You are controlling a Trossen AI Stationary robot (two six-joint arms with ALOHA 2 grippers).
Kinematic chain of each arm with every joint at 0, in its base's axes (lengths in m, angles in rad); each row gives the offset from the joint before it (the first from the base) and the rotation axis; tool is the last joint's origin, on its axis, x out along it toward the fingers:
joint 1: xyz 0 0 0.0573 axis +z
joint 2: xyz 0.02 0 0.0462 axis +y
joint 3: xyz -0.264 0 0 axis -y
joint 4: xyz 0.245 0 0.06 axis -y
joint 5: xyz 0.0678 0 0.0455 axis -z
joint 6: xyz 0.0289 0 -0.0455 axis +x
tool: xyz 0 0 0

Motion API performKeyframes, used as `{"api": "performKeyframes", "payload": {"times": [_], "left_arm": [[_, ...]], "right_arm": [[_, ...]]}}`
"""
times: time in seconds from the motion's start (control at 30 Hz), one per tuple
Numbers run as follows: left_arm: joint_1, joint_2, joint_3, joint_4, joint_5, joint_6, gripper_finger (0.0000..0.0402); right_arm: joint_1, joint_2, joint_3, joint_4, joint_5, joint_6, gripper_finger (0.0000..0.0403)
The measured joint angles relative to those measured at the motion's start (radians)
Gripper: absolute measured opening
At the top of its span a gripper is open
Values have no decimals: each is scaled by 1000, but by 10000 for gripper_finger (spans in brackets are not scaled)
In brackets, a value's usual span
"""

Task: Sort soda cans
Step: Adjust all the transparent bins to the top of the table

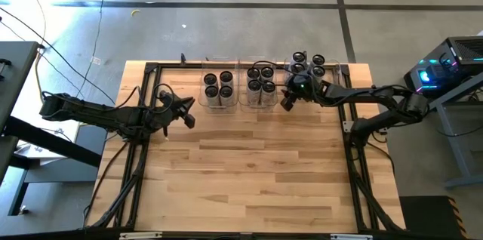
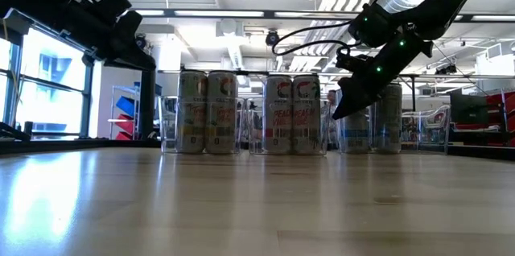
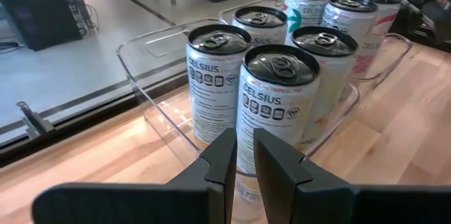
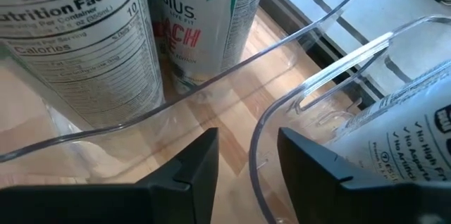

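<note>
Soda cans stand upright in three clear bins along the table's far edge: a left group [image 1: 218, 87], a middle group [image 1: 261, 85] and a right group [image 1: 308, 66]. My right gripper [image 1: 287, 103] hangs open, slanting down, at the near side between the middle and right bins. In the right wrist view its fingers [image 4: 248, 160] stand on either side of a bin's rounded rim corner [image 4: 262, 122] without touching it. My left gripper [image 1: 189, 118] waits left of the left bin, shut to a narrow slit [image 3: 244, 160], facing the nearest can [image 3: 278, 104].
The bins' clear walls [image 3: 141, 76] stand close side by side. Black frame rails run along the table's left and right sides [image 1: 143, 157]. Bare wooden tabletop [image 1: 249, 172] stretches from the bins to the near edge.
</note>
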Motion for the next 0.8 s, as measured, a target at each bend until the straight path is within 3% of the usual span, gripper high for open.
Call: {"api": "performKeyframes", "payload": {"times": [0.33, 0.5, 0.8], "left_arm": [[0, 0, 0, -4, 0, -3, 44], [0, 0, 0, -4, -1, -2, 44], [0, 0, 0, 0, -1, -1, 44]], "right_arm": [[1, 1, -1, 24, -83, 10, 135], [1, 1, -1, 23, -89, -5, 102], [12, -1, -1, 16, -210, -21, 47]]}}
